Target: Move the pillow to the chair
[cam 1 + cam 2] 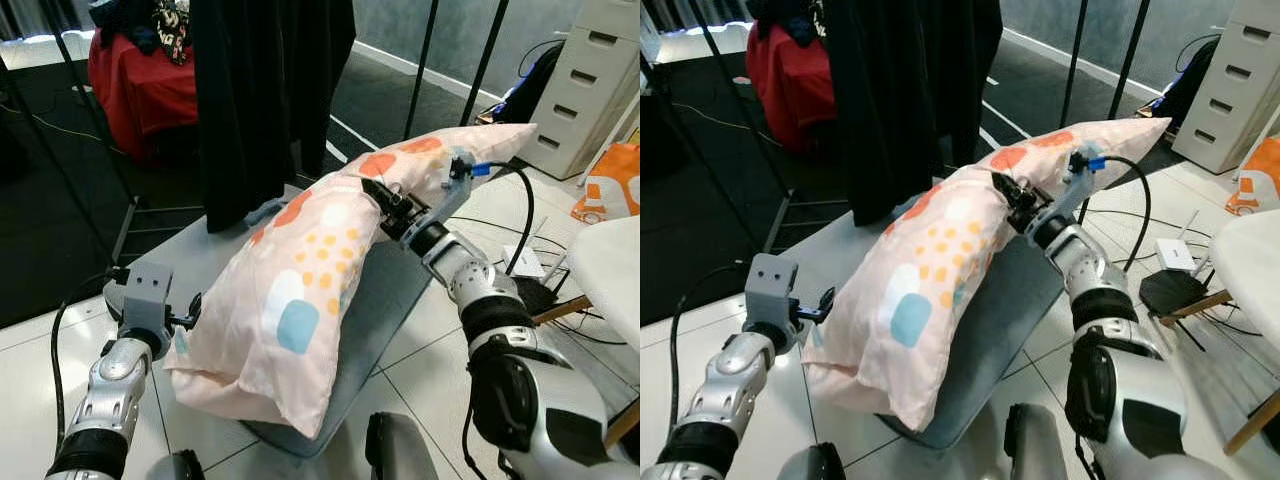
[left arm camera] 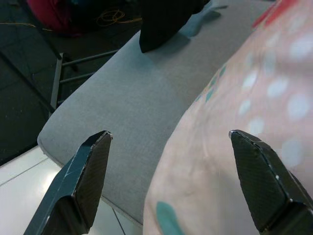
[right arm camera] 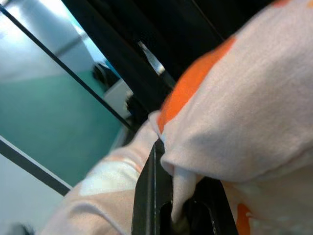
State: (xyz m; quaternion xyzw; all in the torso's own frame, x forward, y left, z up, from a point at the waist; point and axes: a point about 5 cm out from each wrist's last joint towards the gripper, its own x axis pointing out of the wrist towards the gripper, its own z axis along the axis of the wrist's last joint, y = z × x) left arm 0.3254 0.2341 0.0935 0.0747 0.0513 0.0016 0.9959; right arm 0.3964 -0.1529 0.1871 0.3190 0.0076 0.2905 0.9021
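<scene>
A pink pillow (image 1: 300,280) with orange, blue and white spots lies tilted across the grey padded chair seat (image 1: 400,290), one end raised toward the back right. My right gripper (image 1: 378,197) is shut on a fold of the pillow's fabric near its middle; the right wrist view shows the cloth pinched between the black fingers (image 3: 146,196). My left gripper (image 1: 192,315) stands open at the pillow's lower left corner. In the left wrist view the gripper (image 2: 169,134) spans the pillow's edge (image 2: 244,98) and the grey seat (image 2: 127,93).
A black cloth (image 1: 265,90) hangs over the seat's far side from dark poles. A red-draped object (image 1: 140,85) stands back left and a white drawer unit (image 1: 590,80) back right. An orange bag (image 1: 610,185), cables and a white tabletop (image 1: 610,270) are on the right.
</scene>
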